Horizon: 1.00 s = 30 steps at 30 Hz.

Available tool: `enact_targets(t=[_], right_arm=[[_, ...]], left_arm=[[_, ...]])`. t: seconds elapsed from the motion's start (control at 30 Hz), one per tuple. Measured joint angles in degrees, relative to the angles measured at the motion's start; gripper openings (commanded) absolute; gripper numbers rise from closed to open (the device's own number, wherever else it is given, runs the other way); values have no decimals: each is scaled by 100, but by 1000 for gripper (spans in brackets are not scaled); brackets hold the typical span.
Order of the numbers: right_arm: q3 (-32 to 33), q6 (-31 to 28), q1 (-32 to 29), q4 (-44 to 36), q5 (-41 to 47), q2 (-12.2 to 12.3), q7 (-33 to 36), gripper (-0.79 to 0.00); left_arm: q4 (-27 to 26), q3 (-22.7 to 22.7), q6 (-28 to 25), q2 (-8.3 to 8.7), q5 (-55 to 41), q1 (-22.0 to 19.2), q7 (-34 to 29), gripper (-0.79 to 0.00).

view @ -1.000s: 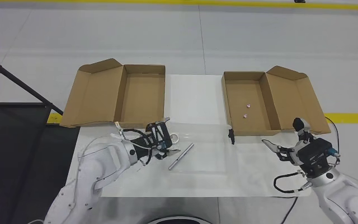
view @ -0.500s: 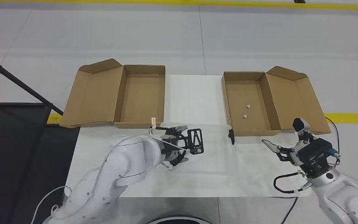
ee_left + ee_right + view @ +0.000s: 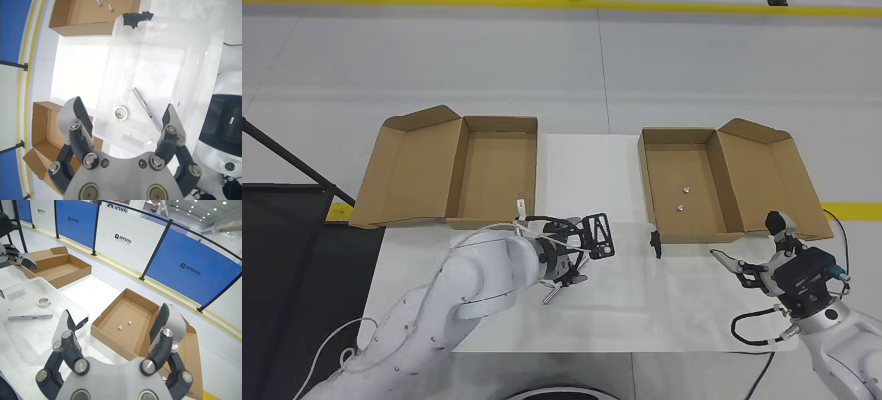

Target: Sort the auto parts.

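Auto parts partly sorted, by my reading: two bolts (image 3: 120, 327) lie in the right-hand box (image 3: 113, 340); rod (image 3: 147, 109) and ring (image 3: 121, 113) lie unsorted in the clear tray (image 3: 160, 56); left gripper (image 3: 123, 103) spread wide, empty, hovering well above both; right gripper (image 3: 116, 308) also wide, empty, near the bolt box.

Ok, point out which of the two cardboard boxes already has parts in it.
The cardboard box on the robot's right: two small bolts lie on its floor, while the left box shows bare cardboard.
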Motion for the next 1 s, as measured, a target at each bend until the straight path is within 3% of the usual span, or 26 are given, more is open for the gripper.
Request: enact_targets(t=[0.23, 0.47, 0.63, 1.0], right_arm=[[0, 0, 0, 0, 0, 0, 0, 0], [0, 0, 0, 0, 0, 0, 0, 0], [0, 0, 0, 0, 0, 0, 0, 0], [0, 0, 0, 0, 0, 0, 0, 0]], left_arm=[[276, 48, 287, -45, -1076, -486, -655, 0], [923, 936, 1191, -23, -1784, -1475, -1600, 0], [1506, 1422, 1592, -102, -2428, -2010, -1968, 0], [1736, 1523, 1621, -120, -2675, -1928, -1789, 0]])
